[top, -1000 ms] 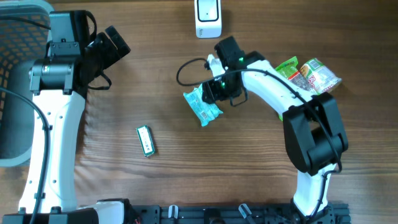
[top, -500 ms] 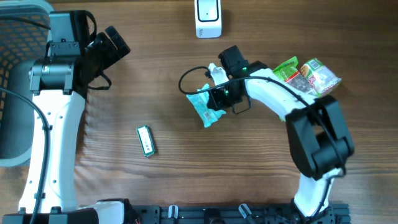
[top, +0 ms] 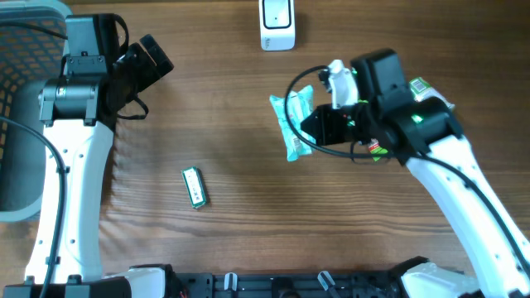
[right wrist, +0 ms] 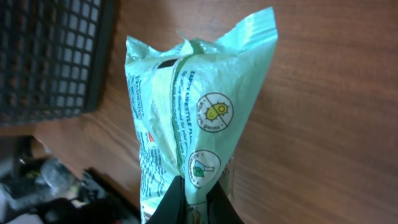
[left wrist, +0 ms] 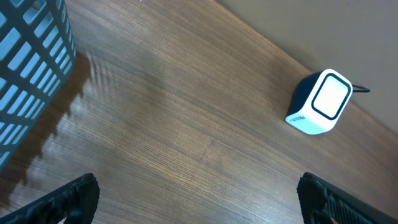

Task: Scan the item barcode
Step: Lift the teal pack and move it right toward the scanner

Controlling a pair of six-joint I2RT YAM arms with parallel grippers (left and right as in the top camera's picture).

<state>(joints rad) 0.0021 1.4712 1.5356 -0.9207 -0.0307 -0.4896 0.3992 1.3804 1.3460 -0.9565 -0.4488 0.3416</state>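
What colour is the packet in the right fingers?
The packet is mint green with round white icons; best in right wrist view.

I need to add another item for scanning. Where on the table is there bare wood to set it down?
Bare wood lies between the scanner and the left claw, and from the small green pack across to the right arm. Crowded: the right side, where snack packs sit under that arm.

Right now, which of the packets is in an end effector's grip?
The pale mint-green packet, pinched around its middle by the right end effector. The small green pack lies flat on the wood near the left arm, with nothing gripping it.
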